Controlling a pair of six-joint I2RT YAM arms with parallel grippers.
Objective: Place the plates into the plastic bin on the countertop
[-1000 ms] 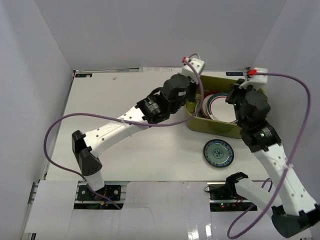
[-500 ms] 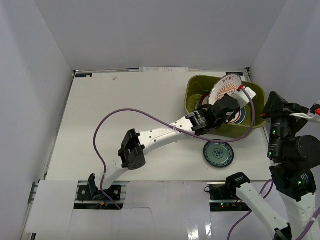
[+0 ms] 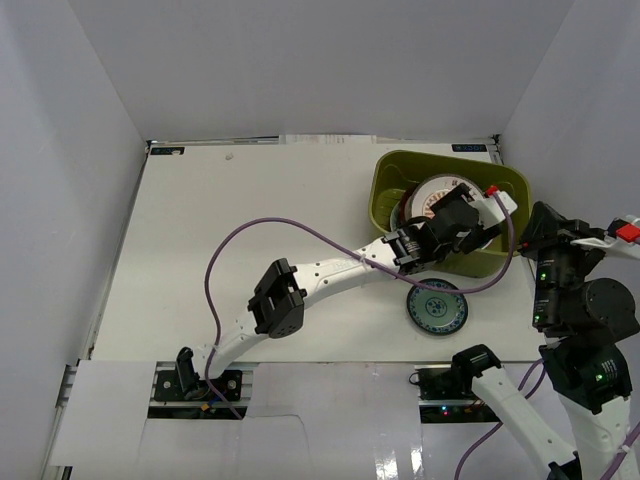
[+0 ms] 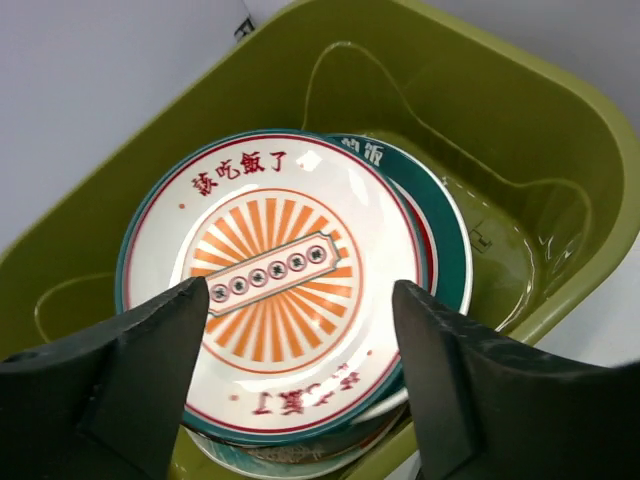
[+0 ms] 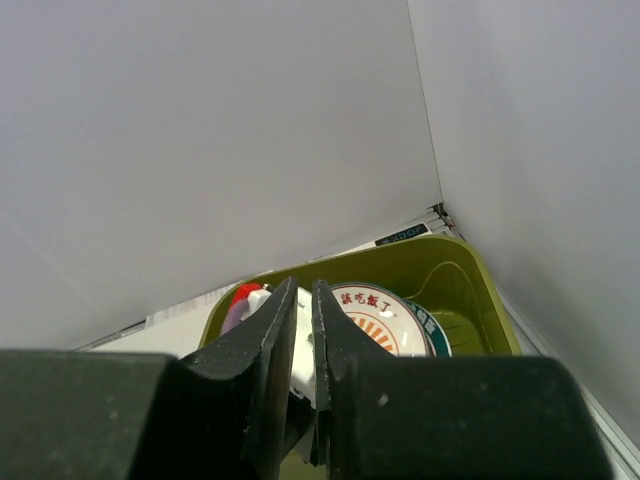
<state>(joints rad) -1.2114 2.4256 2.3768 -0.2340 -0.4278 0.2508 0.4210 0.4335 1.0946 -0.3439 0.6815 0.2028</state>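
The olive-green plastic bin stands at the back right of the white countertop. Inside it lies a stack of plates, with the orange sunburst plate tilted on top and a teal-rimmed plate beneath it. My left gripper hovers open just over the sunburst plate, holding nothing. A small teal-white plate rests on the countertop just in front of the bin. My right gripper is shut and empty, raised to the right of the bin.
White walls enclose the countertop on the left, back and right. The left arm stretches diagonally across the table to the bin, its purple cable looping above it. The right arm stands upright at the right wall.
My left gripper has opened and let go of the sunburst plate, which still leans tilted against the other plates in the bin. The right arm drew back from the bin.
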